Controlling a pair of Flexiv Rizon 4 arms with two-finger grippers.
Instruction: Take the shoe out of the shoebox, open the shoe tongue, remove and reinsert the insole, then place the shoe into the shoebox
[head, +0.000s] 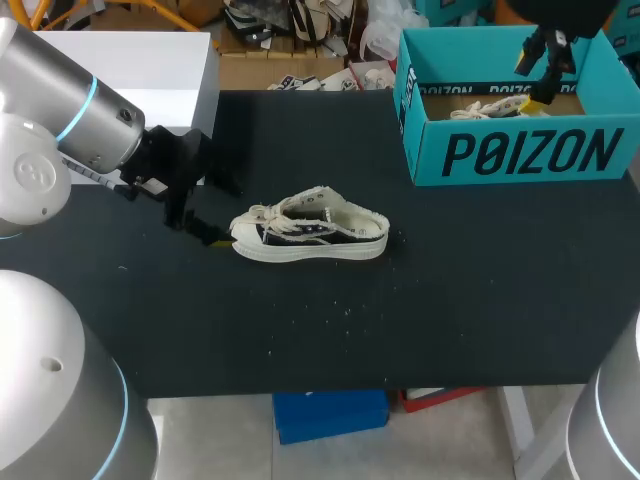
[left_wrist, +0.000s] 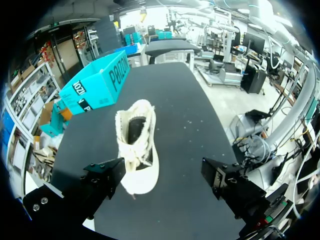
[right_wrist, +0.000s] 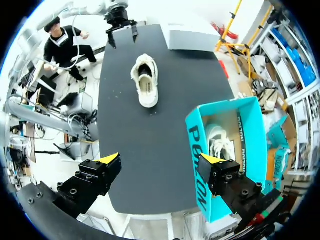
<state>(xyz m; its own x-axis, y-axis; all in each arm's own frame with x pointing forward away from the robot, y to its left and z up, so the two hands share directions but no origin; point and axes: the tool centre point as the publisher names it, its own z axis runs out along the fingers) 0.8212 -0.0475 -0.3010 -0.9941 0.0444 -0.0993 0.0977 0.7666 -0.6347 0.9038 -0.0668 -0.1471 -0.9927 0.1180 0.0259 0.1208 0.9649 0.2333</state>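
You see a shoe (head: 310, 235) of frayed, rough canvas with a smooth off-white rubber sole. The tabletop (head: 450, 300) is matt black, dusted with pale specks. The box (head: 520, 155) is matt teal cardboard. The left arm (head: 60, 100) has a smooth, glossy silver shell.

Black table (head: 450, 320) carries a white-soled shoe (head: 310, 235) mid-table; teal shoebox (head: 520, 150) at far right corner
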